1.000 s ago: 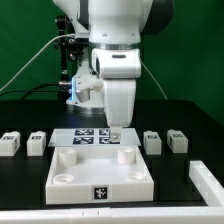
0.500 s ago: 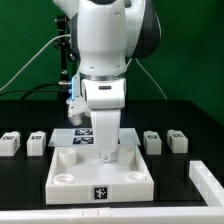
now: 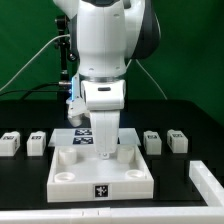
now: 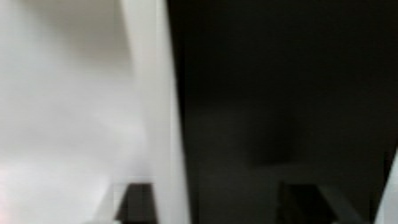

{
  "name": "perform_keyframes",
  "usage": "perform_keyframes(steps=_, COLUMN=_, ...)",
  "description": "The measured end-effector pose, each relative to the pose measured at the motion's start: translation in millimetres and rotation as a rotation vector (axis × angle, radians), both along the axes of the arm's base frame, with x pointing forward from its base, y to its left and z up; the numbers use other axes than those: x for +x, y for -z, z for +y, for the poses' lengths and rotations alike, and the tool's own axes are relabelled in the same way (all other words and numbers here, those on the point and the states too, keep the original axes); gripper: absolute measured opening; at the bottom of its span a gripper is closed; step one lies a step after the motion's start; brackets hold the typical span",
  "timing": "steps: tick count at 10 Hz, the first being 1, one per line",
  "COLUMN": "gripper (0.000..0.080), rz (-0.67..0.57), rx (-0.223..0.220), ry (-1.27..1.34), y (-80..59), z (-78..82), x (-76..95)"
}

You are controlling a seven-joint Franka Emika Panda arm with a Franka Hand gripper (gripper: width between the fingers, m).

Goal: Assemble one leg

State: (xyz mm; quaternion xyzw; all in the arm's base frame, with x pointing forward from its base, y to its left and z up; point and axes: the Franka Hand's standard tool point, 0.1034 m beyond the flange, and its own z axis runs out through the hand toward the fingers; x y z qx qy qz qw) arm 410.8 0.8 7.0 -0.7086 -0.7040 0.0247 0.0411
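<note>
the slab lies just where the tool (image 3: 106, 151) sits low, its width i cannot tell; square it on the edge before closing.

Robotics laboratory, bench set-up. A white industrial robot arm (image 3: 105, 60) stands over a matte black table (image 3: 25, 175) placed before a plain green backdrop (image 3: 25, 40); a thin cable (image 3: 38, 52) trails across that backdrop towards the arm's base. Square black-and-white tags mark the flat marker board (image 3: 82, 137) fixed on the table, the large white slab (image 3: 100, 172), and each small white leg (image 3: 152, 141) set out in a row on either side. The wrist view is blurred: only white and dark surfaces at close range.
</note>
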Motion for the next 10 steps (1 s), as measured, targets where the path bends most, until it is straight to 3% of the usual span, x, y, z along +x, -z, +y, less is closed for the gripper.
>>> perform_keyframes(steps=1, gripper=0.0182, rz=0.000, rx=0.000, ry=0.000, y=0.1, z=0.0, x=-0.1)
perform_keyframes(steps=2, gripper=0.0067, rz=0.000, rx=0.000, ry=0.000, y=0.2, z=0.0, x=-0.2)
perform_keyframes(steps=10, gripper=0.0064, rz=-0.009, rx=0.000, ry=0.001, y=-1.0, z=-0.2, x=2.2)
